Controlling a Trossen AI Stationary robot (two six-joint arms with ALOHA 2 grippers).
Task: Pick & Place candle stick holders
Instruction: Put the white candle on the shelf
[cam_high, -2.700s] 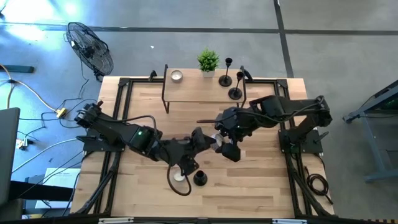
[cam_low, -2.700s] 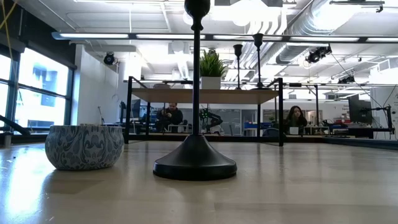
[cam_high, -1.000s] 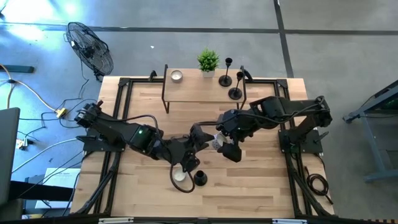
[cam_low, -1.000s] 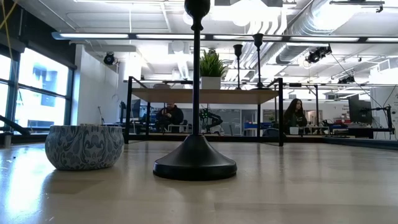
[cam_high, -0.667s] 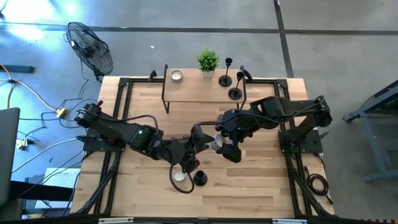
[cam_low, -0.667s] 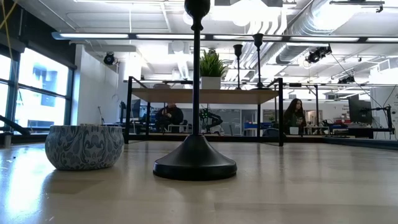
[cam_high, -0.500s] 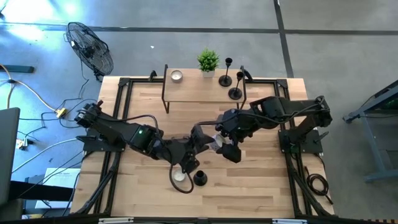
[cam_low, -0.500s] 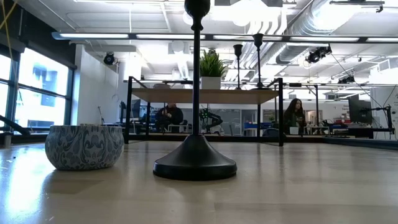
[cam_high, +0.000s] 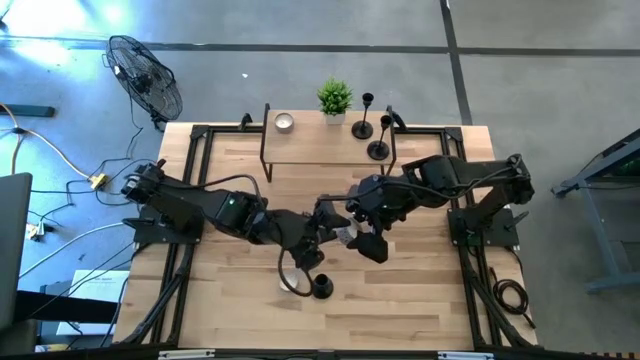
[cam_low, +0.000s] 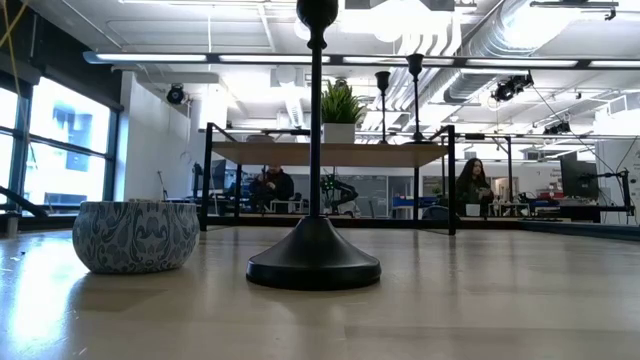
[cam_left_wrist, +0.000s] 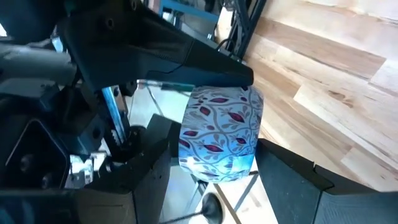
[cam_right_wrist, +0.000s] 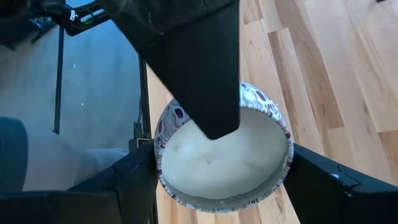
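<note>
While both arms are stretched over the middle of the tabletop (cam_high: 420, 310), neither is near a holder: the right gripper (cam_high: 365, 240) and left gripper (cam_high: 322, 222) meet around a small patterned cup (cam_right_wrist: 224, 162). The right fingers (cam_right_wrist: 134, 177) clasp the cup on either side. Whether the left gripper has closed on it too cannot be told. A low shelf (cam_high: 310, 150) runs along the far edge, and two holders (cam_high: 363, 128) (cam_high: 379, 148) stand upright at its right end. The third holder (cam_low: 314, 262) stands upright on the tabletop by the middle of the near edge, just beside a patterned bowl (cam_low: 136, 235) and apart from it. It looks rigid, probably metal, with most of its weight in the wide flared base and a long thin stem topped by a small knob. That should make it steady when set down flat but easy to tip if knocked high up. The dark finish seems smooth, so a loose pinch could let it slide or swing. The best hold is probably on the stem, low and close above the base, with the fingers squarely across it. The base looks too wide and sloped to grip well.
</note>
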